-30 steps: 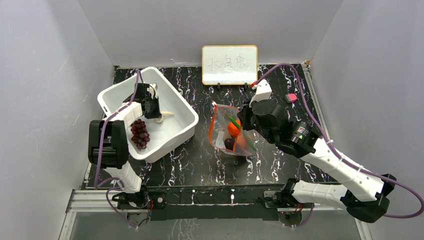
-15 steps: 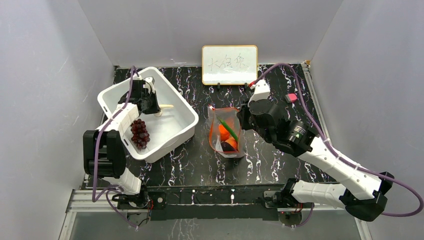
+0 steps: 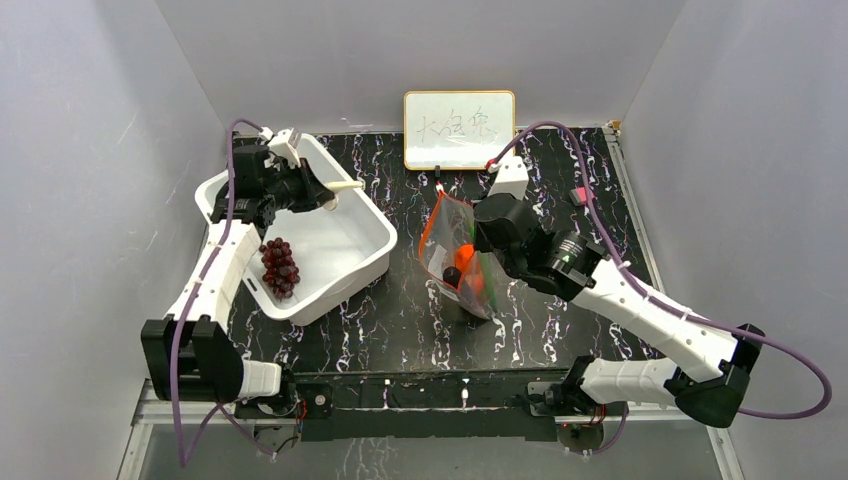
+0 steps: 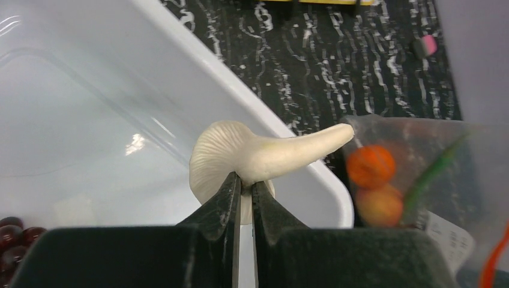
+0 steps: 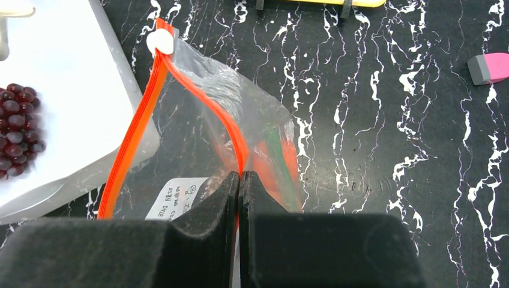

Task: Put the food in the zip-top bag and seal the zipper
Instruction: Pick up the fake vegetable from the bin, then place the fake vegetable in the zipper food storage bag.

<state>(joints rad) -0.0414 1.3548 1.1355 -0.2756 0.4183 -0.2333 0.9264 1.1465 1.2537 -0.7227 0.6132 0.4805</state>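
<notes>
Left arm: stretched long from its base, forearm running up the left side of the desk (image 3: 560, 150), wrist bent right over the far corner of the white bin (image 3: 385, 245). Left end effector (image 4: 245, 180) is nearly closed, its jaws pinching the cap of a whitish mushroom piece (image 4: 264, 153), with the stem pointing right, past the bin rim. The piece is held up, clear of the bin floor.

Right arm: elbow low at the right, forearm slanting up-left to mid-desk. Right end effector (image 5: 240, 177) is clamped tight on one lip of the zip-top bag (image 5: 198, 150), right on the zipper (image 5: 129, 141). The mouth gapes, and the other lip falls away toward the bin. The bag sits just right of the bin, in front of the whiteboard (image 3: 459, 116). I cannot tell whether its bottom rests on the desk.

Top view only: both arm poses, and a dark piece by the orange fruit low in the bag.

Left wrist: the mushroom's ribbed underside, plus two orange fruits (image 4: 371, 166) and a green stick (image 4: 432, 174) blurred through the plastic.

Right wrist: white slider tab (image 5: 159, 41) at the far end of the zipper, white label (image 5: 180, 195), pink eraser (image 5: 487, 67) off to the right. The grape bunch (image 5: 18, 129) lies in the bin.
</notes>
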